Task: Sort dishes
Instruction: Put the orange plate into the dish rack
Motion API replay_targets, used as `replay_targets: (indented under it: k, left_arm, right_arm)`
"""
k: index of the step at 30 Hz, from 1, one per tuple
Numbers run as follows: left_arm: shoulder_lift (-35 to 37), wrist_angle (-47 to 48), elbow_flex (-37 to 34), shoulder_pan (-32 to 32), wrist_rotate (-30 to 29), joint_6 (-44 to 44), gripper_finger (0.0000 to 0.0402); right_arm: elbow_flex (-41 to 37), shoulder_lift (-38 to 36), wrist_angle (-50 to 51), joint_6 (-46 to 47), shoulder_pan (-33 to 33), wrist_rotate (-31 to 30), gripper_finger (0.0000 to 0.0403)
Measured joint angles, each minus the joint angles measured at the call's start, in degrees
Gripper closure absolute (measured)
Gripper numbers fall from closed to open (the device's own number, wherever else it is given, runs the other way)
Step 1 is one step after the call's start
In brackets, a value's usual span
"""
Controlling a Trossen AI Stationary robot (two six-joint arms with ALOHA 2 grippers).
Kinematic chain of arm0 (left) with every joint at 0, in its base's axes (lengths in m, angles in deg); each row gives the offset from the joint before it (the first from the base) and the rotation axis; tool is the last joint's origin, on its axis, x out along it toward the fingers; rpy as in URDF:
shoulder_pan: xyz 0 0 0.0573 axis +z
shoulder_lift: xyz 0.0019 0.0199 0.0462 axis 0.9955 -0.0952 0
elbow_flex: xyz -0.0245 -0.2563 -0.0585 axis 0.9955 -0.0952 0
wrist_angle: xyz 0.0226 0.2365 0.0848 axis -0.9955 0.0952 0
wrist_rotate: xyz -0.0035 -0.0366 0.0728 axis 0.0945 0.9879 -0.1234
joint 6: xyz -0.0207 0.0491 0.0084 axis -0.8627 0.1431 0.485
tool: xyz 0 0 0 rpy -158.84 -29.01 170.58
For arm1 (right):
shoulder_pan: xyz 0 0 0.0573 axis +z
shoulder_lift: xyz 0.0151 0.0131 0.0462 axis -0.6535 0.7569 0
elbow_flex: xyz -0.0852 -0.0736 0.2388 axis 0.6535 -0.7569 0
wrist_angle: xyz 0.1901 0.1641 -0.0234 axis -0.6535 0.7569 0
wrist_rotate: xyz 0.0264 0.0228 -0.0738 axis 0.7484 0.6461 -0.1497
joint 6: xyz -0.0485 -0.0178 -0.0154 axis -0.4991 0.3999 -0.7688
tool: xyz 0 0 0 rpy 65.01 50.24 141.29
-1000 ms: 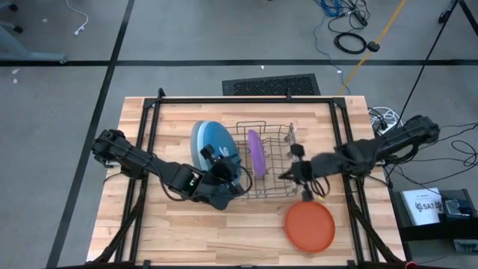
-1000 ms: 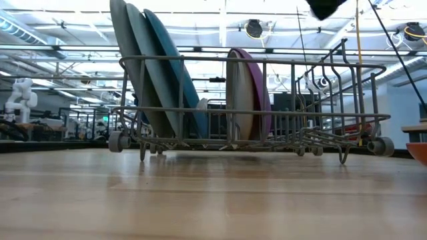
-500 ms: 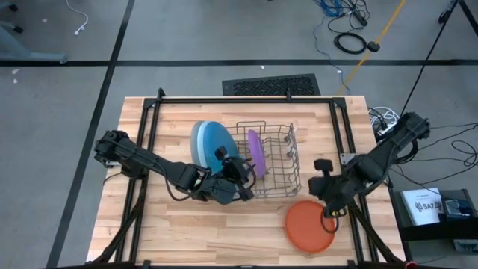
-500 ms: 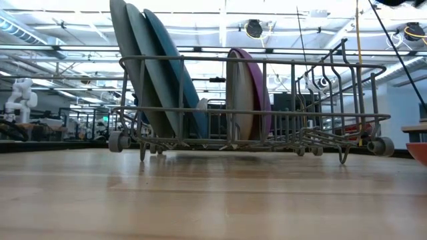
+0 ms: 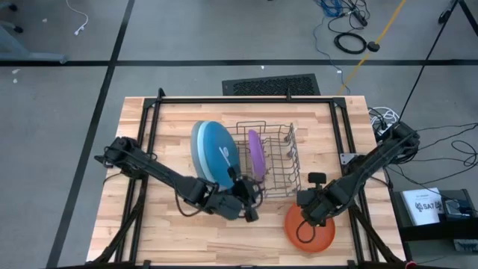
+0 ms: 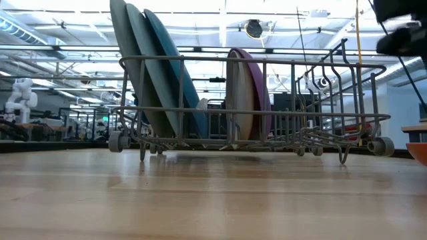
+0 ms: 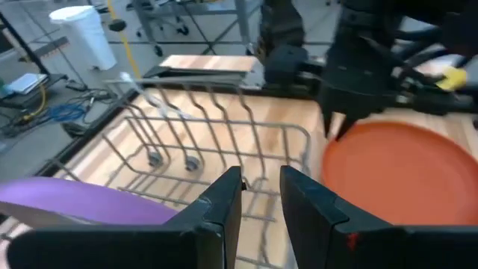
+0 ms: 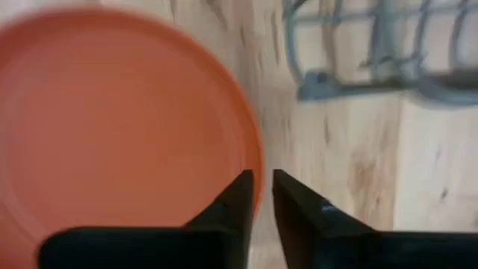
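Observation:
The grey wire dish rack (image 5: 272,161) stands mid-table. Three large plates (image 5: 213,153), light blue, grey and darker blue, stand on edge in its left end. A purple plate (image 6: 259,100) and a beige-grey one (image 6: 239,100) stand on edge in its middle. An orange-red plate (image 5: 317,235) lies flat on the table, near and right of the rack. My right gripper (image 5: 302,213) hangs above that plate's rim on the rack side (image 8: 258,161), fingers a narrow gap apart, touching nothing. My left gripper (image 5: 252,205) is by the rack's near side, narrowly open and empty.
The rack (image 7: 209,127) stands to the left of my right arm (image 7: 373,67). A black frame (image 5: 224,99) borders the table's far, left and right sides. Bare wood lies along the near edge, left of the orange-red plate.
My right gripper has gone from the rack's right end toward the table's near edge and come down over the orange-red plate. My left gripper has moved along the rack's near side toward the table's right and near edges. The plates have stayed still.

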Motion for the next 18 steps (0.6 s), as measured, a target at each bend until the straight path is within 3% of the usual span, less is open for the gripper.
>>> replay_targets:
  k: [10, 14, 18]
  left_arm:
    - [-0.4, -0.6, 0.0, -1.1, 0.2, 3.1, 0.0306]
    - [-0.4, -0.3, 0.0, -1.7, 0.3, 4.2, 0.0306]
    - [-0.4, -0.3, 0.0, -2.3, 0.3, 6.7, 0.0306]
  right_arm:
    - [-0.2, 8.0, -3.4, -3.0, -1.5, 0.6, 0.0218]
    - [-0.2, 10.7, -3.3, -5.4, -1.6, 0.7, 0.0206]
    - [-0.2, 12.3, -2.7, -7.4, -1.9, 0.8, 0.0219]
